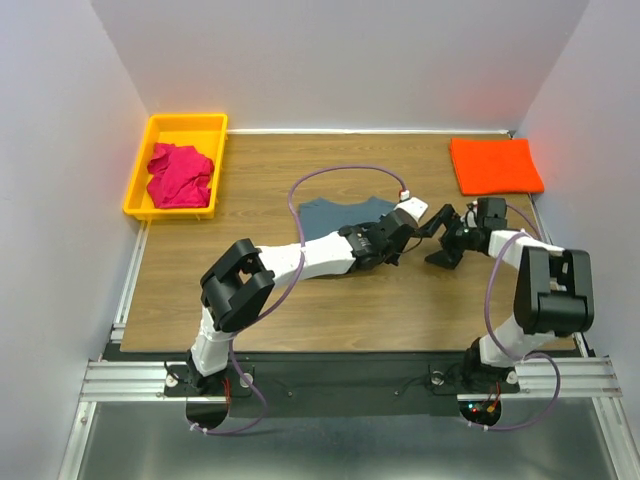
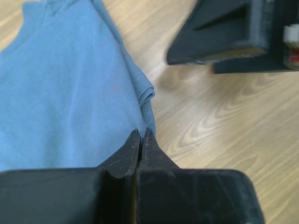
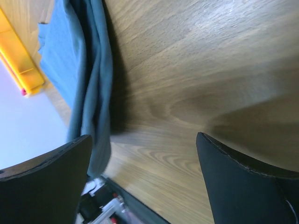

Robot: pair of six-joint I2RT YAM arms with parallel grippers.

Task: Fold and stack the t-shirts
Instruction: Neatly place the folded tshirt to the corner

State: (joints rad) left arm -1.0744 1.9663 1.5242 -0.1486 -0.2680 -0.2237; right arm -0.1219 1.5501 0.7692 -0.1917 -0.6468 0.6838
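The slate grey-blue t-shirt (image 1: pixel 335 215) lies crumpled at the middle of the table, partly under my left arm. My left gripper (image 1: pixel 398 240) is shut on this shirt's right edge; in the left wrist view the closed tips (image 2: pixel 141 134) pinch the cloth (image 2: pixel 70 93) right beside a folded hem. My right gripper (image 1: pixel 437 238) stands open just to the right of it, with only bare wood between its fingers (image 3: pixel 144 136); the grey-blue shirt (image 3: pixel 88 70) hangs bunched past its left finger. The orange t-shirt (image 1: pixel 495 165) lies folded flat at the back right. The magenta-pink t-shirt (image 1: pixel 180 175) sits crumpled in the bin.
A yellow plastic bin (image 1: pixel 187 124) stands at the back left corner of the wooden table (image 1: pixel 300 320). A purple cable (image 1: pixel 340 172) loops over the table behind the grey-blue shirt. White walls close the scene on three sides.
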